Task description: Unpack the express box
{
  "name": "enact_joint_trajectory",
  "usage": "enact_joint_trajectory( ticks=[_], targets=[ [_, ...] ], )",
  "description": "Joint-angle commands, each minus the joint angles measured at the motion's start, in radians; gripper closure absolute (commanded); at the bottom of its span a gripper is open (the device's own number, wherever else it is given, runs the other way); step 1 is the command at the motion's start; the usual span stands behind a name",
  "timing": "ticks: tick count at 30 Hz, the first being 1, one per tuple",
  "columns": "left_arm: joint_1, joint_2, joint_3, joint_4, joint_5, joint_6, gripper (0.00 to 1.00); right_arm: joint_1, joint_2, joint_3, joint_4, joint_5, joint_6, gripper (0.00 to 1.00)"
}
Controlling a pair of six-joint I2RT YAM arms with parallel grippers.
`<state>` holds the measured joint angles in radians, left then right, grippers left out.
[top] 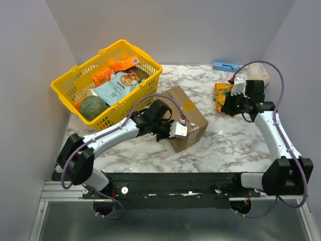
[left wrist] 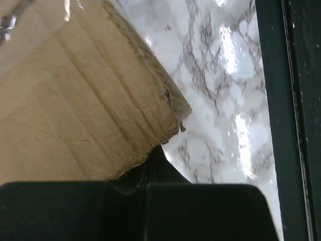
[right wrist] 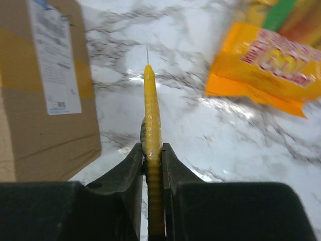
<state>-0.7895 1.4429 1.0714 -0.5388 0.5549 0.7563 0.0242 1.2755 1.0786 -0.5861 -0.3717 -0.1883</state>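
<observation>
Sealed-looking brown corrugated cardboard express box (top: 186,113) at bench centre, flaps shut; unpacking apparently not begun. At its near side, left gripper (top: 176,131), jaws shut. Toward right edge, right gripper (right wrist: 152,156), jaws clenched on thin yellow serrated cutter (right wrist: 150,100). Remaining: slit tape, empty contents.

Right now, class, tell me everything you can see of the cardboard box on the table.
The cardboard box is brown corrugated card, sealed with shiny clear tape and apparently closed. A yellow sticker sits on top; a white printed label is on one side. It lies flat, turned diagonally, on the marble table. One corner is crumpled, and the left end effector is against that end.
</observation>
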Motion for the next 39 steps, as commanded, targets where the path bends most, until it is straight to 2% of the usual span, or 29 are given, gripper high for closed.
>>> enact_joint_trajectory(
  ticks=[1,5,7,10,12,14,16,18,19,21,22,24,25,28,35,39],
  targets=[
    [-0.074,0.182,0.109,0.251,0.076,-0.104,0.98,-0.105,0.025,0.092,-0.102,0.14,0.093,1.0],
    [-0.137,0.327,0.25,0.39,0.074,-0.225,0.89,-0.148,-0.005,0.124,-0.201,0.163,0.116,1.0],
    [-0.162,0.394,0.4,0.36,0.077,-0.258,0.8,-0.148,-0.033,0.092,-0.208,0.162,0.125,1.0],
    [-0.156,0.404,0.552,0.285,0.111,-0.344,0.71,-0.15,-0.08,0.051,-0.205,0.145,0.156,0.99],
    [-0.142,0.384,0.599,0.225,0.122,-0.338,0.66,-0.15,-0.103,0.015,-0.198,0.12,0.167,1.0],
    [-0.107,0.337,0.618,0.201,0.085,-0.357,0.62,-0.15,-0.107,-0.003,-0.19,0.102,0.182,0.99],
    [-0.074,0.306,0.621,0.211,0.028,-0.411,0.54,-0.15,-0.102,-0.011,-0.172,0.083,0.185,1.0],
    [-0.022,0.315,0.645,0.189,-0.044,-0.434,0.5,-0.15,-0.094,-0.009,-0.153,0.061,0.225,1.0],
    [0.002,0.339,0.68,0.171,-0.141,-0.486,0.5,-0.152,-0.081,-0.005,-0.15,0.048,0.231,1.0],
    [0.088,0.372,0.717,0.151,-0.203,-0.599,0.49,-0.148,-0.059,0.016,-0.143,0.022,0.242,0.99],
    [0.12,0.398,0.749,0.113,-0.229,-0.726,0.49,-0.148,-0.036,0.029,-0.143,0.017,0.245,1.0],
    [0.189,0.396,0.739,0.099,-0.259,-0.813,0.47,-0.147,-0.007,0.052,-0.141,0.011,0.245,1.0],
    [0.197,0.358,0.673,0.112,-0.272,-0.819,0.46,-0.145,0.004,0.078,-0.142,0.01,0.247,1.0],
    [0.208,0.289,0.569,0.082,-0.294,-0.798,0.45,-0.132,0.053,0.107,-0.141,0.005,0.247,0.99],
    [0.208,0.183,0.342,0.048,-0.358,-0.868,0.37,-0.029,0.145,0.178,-0.113,0.019,0.254,1.0],
    [0.208,0.159,0.306,0.025,-0.273,-0.853,0.37,0.029,0.202,0.217,-0.104,0.016,0.25,1.0]
  ],
)
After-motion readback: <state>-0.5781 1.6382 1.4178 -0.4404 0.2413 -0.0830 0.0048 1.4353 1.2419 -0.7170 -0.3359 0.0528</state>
